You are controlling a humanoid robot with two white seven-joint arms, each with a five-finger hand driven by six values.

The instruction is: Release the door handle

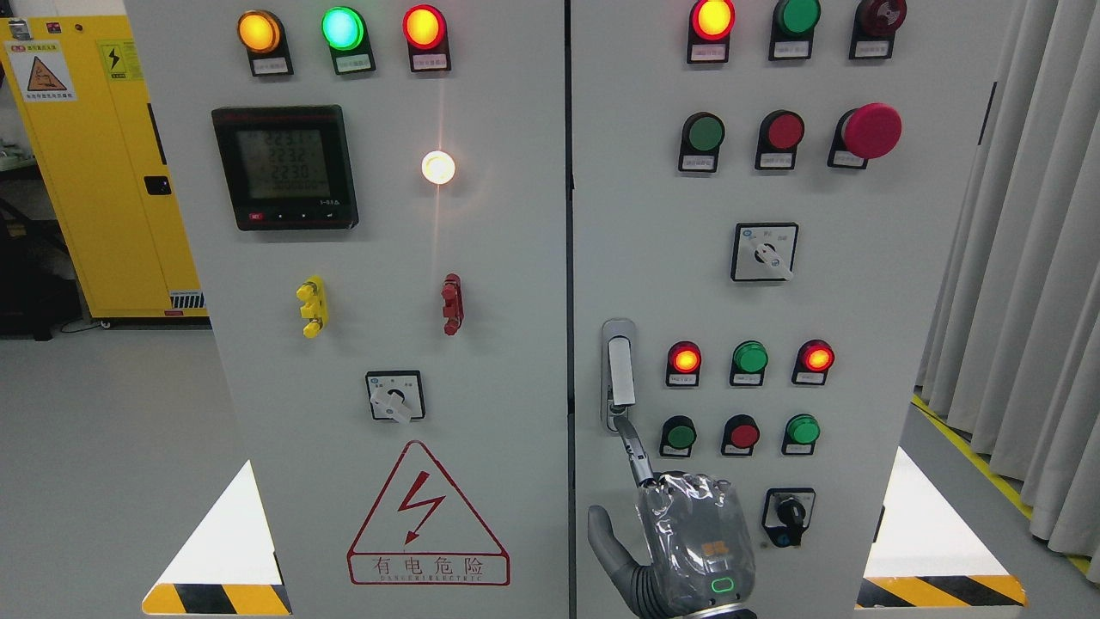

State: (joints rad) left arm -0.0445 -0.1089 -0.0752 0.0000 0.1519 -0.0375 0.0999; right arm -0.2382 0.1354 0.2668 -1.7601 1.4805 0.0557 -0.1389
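From the head view, a pale grey electrical cabinet (516,258) fills most of the frame, split by a dark vertical seam into a left door and a right door. The door handle (619,371), a slim upright silver lever in an oval metal plate, sits on the right door just beside the seam, below mid-height.

A hand (687,542) rises from the bottom edge, a little right of the middle; it belongs to the right arm. It is grey with a crinkled, shiny cover and a small green light on its back. Its index finger (634,447) is stretched up, the tip touching the lower end of the handle; the thumb (606,537) sticks out to the left, and the other fingers are folded under. It grips nothing.

Just right of the handle are six round lamps and buttons in two rows of three, with a black rotary switch (788,516) below them, near the hand. Higher up sit a red mushroom button (870,131) and a white selector switch (765,251).

The left door carries a black digital meter (285,168), three lit lamps along the top, a glowing white lamp (438,167), a yellow terminal (311,307), a red terminal (451,303) and a red triangular warning sign (427,516).

A yellow cabinet (94,172) stands at far left and grey curtains (1023,258) hang at right.
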